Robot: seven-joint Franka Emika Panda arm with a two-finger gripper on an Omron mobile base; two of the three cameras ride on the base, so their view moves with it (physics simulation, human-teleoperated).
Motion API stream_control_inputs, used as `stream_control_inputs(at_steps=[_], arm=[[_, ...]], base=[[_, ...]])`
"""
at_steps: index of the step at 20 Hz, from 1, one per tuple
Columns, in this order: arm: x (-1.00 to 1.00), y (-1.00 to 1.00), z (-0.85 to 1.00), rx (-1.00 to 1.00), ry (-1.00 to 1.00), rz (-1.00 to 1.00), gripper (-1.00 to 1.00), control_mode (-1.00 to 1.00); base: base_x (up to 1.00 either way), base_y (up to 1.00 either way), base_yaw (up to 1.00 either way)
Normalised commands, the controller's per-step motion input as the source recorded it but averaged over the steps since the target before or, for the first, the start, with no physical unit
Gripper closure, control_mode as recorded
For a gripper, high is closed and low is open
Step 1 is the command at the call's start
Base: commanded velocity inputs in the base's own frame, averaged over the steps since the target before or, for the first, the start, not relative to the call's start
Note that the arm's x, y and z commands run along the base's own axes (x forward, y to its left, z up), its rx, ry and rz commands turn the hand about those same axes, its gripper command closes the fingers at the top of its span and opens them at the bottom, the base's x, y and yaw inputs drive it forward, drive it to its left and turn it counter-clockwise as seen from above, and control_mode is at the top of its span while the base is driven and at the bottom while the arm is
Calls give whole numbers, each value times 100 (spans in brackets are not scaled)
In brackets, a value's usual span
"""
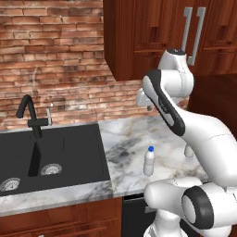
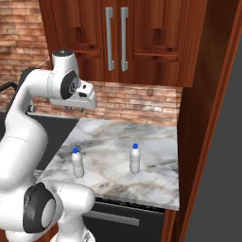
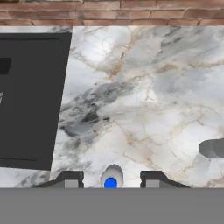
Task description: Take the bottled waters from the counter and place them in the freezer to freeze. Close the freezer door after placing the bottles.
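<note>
So there are 2 bottles on the counter (image 2: 142,142), both upright, and I'm using the sink (image 1: 55,152) as my reference. The near bottle (image 2: 77,163) stands just beside the sink's right edge, close to the counter's front lip; the far bottle (image 2: 135,159) is well apart from the sink, further right toward the tall wood panel. My guess on handling: small translucent plastic with water inside, so light but not nothing, and the walls will probably flex if squeezed hard. The plastic looks smooth, so likely a bit slippery, and a tall narrow bottle tips easily if bumped from the side. I'd grab around the body somewhere below the blue cap, mid-height, fingers on opposite sides, not on the cap where there's little to hold. Arm pose: it's folded up high, elbow raised in front of the upper cabinets (image 2: 118,38), with the hand held well above the counter, up and right of the sink and pointing down. In the hand view the gripper (image 3: 111,178) looks straight down on the near bottle's cap, which sits right between the 2 tips. The fingers (image 3: 70,178) are spread wide open, holding nothing and nowhere near touching it. They wouldn't need to spread further before coming down around the bottle.
</note>
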Motion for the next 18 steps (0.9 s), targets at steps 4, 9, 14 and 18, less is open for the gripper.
stream_control_inputs(at_steps=[4, 9, 14, 18], arm=[[-5, -17, -22, 3, 0, 0, -100, -100], [-37, -64, -59, 15, -1, 6, -100, -100], [-51, -55, -48, 16, -3, 23, -100, -100], [-43, -35, -34, 12, -3, 34, -100, -100]], base=[[0, 0, 0], [0, 0, 0], [0, 0, 0], [0, 0, 0]])
